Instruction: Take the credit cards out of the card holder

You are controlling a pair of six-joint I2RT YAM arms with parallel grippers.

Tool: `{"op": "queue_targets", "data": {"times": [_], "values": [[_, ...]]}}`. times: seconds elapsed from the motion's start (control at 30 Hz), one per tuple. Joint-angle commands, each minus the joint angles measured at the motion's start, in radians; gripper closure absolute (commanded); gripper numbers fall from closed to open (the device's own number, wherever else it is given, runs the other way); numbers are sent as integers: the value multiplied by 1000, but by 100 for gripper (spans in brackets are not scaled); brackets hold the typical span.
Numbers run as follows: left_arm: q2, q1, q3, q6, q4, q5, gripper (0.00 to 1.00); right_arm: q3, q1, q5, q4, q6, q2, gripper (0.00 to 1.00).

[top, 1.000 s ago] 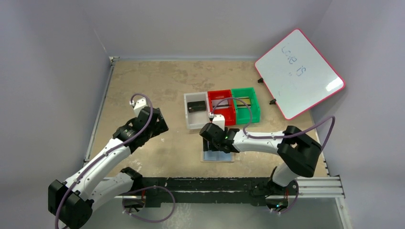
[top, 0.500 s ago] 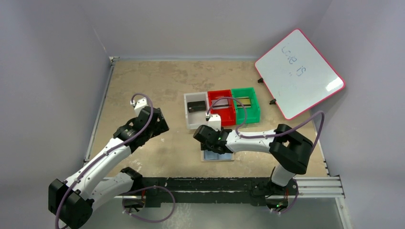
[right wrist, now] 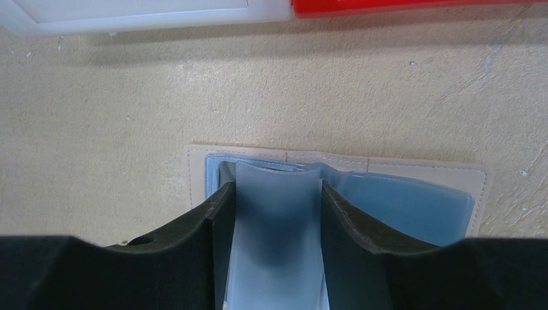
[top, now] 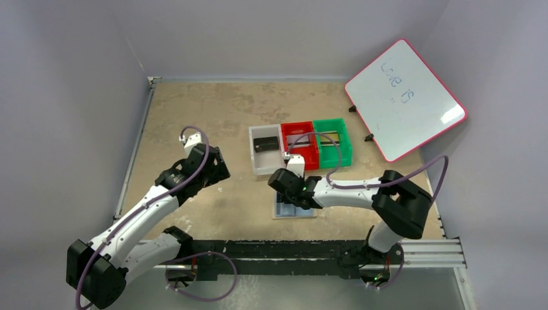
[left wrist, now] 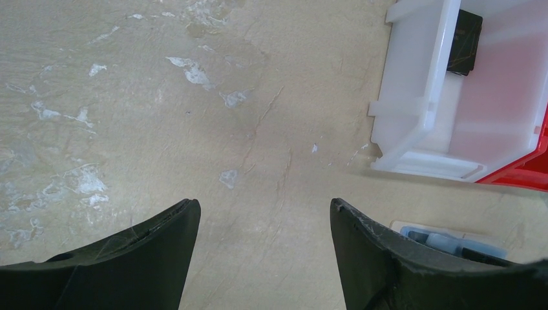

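Note:
The card holder (top: 305, 212) lies open on the table, tan rim out and grey-blue lining up. My right gripper (top: 289, 194) is down on its left half. In the right wrist view the fingers (right wrist: 216, 213) press both sides of a bowed grey-blue lining pocket (right wrist: 274, 219) of the card holder (right wrist: 413, 200); my right gripper (right wrist: 274, 190) shows no card. A black card (top: 265, 143) lies in the white bin, also seen in the left wrist view (left wrist: 465, 33). My left gripper (top: 216, 169) (left wrist: 262, 205) is open and empty over bare table, left of the bins.
A white bin (top: 256, 161), a red bin (top: 304, 161) and a green bin (top: 346, 152) stand side by side just behind the card holder. A pink-framed whiteboard (top: 404, 100) leans at the back right. The table's near edge has a black rail (top: 291, 248).
My right gripper slid a little left over the card holder, then back right. The left arm has hardly moved.

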Motion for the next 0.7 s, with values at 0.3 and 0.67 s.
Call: {"op": "queue_targets", "data": {"times": [0.3,0.67], "values": [[17,3,-21,35,77,78,28,-245,-199,-359,323,-40,-150,62],[49,-168,-87,-68,471,295,32,-395,-285,-494,540,28,-200,68]]}}
